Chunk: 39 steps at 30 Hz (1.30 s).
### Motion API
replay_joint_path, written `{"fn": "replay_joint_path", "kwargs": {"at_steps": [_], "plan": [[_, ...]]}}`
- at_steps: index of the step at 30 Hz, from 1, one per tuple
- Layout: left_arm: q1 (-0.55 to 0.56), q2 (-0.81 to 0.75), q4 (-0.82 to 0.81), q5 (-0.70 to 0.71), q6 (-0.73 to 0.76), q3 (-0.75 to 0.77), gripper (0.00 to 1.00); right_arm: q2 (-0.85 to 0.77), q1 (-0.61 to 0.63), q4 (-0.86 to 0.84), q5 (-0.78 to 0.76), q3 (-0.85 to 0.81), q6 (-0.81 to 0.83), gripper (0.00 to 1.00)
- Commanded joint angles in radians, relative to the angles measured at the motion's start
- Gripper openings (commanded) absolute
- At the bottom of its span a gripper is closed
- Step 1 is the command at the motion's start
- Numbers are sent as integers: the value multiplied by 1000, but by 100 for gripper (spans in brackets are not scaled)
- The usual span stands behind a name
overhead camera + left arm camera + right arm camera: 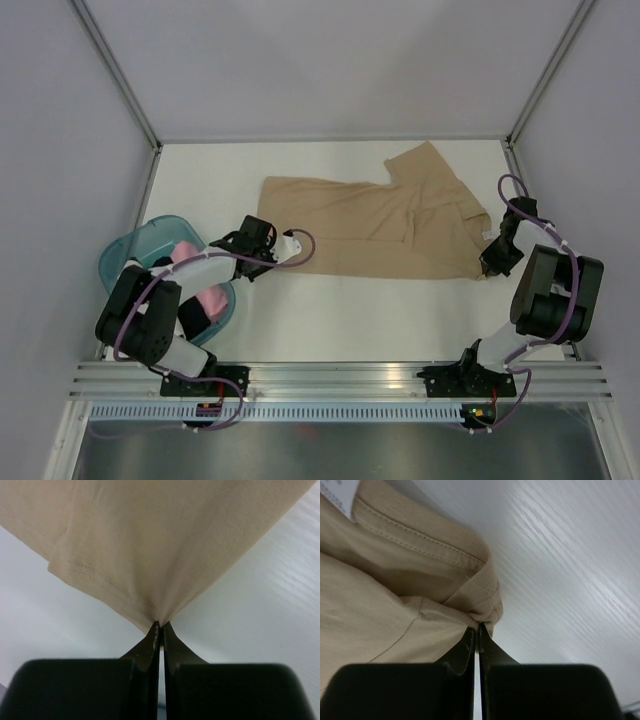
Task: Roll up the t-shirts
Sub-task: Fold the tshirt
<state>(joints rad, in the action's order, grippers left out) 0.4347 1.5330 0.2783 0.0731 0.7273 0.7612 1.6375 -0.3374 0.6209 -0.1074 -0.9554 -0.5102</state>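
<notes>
A tan t-shirt (pixel 380 225) lies folded lengthwise across the white table, one sleeve pointing to the back right. My left gripper (pixel 266 240) is shut on the shirt's hem corner at its left end; the left wrist view shows the fabric (pixel 150 545) pinched at the fingertips (pixel 161 625). My right gripper (pixel 490 262) is shut on the collar end at the shirt's right; the right wrist view shows the collar fabric (pixel 420 580) pinched at the tips (pixel 478 627). A pink rolled bundle (pixel 205 290) sits in the basket.
A translucent teal basket (pixel 150 245) stands at the left, beside the left arm. Grey walls close in the table on three sides. A white label (pixel 337 492) shows near the collar.
</notes>
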Motion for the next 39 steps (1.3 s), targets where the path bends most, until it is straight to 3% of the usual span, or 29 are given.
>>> {"fn": "replay_joint_path", "kwargs": {"at_steps": [1, 7, 12, 13, 14, 15, 17, 19, 23, 27, 30, 31, 33, 34, 35, 39], "plan": [[1, -125, 97, -44, -32, -56, 2, -83, -26, 117, -65, 59, -40, 1], [21, -292, 264, -121, -51, -118, 2, -189, -45, 198, -32, 122, -148, 3], [59, -387, 364, -168, -48, -145, 3, -274, -46, 244, -20, 144, -203, 12], [61, -396, 374, -170, -48, -145, 7, -278, -45, 243, 4, 158, -208, 15], [62, -411, 396, -171, -45, -143, 26, -281, -45, 244, 14, 162, -212, 24], [61, -422, 409, -174, -40, -138, 38, -288, -45, 244, 20, 165, -217, 25], [61, -445, 432, -180, -35, -109, 57, -295, -45, 261, 3, 153, -214, 37], [62, -455, 458, -188, -45, -44, 60, -315, -45, 281, -30, 110, -214, 44], [75, -424, 501, -255, -107, 139, 61, -355, -45, 342, -100, -24, -191, 47], [214, -256, 503, -227, -193, 361, 61, -343, -25, 318, -5, -218, -91, 52], [286, -45, 464, -210, -330, 647, 60, -297, 91, 222, 98, -250, -39, 36], [298, 26, 438, -193, -368, 709, 59, -279, 115, 171, 103, -249, -37, 22], [354, 152, 427, -170, -420, 902, 56, -208, 167, 114, 174, -237, -16, 9], [395, 296, 424, -161, -422, 1028, 51, -153, 172, 68, 196, -224, -1, 0], [395, 359, 426, -159, -414, 1029, 49, -127, 172, 47, 213, -224, 4, 0], [492, 640, 424, -180, -367, 1342, 40, -19, 172, -56, 227, -186, 18, 0]]}}
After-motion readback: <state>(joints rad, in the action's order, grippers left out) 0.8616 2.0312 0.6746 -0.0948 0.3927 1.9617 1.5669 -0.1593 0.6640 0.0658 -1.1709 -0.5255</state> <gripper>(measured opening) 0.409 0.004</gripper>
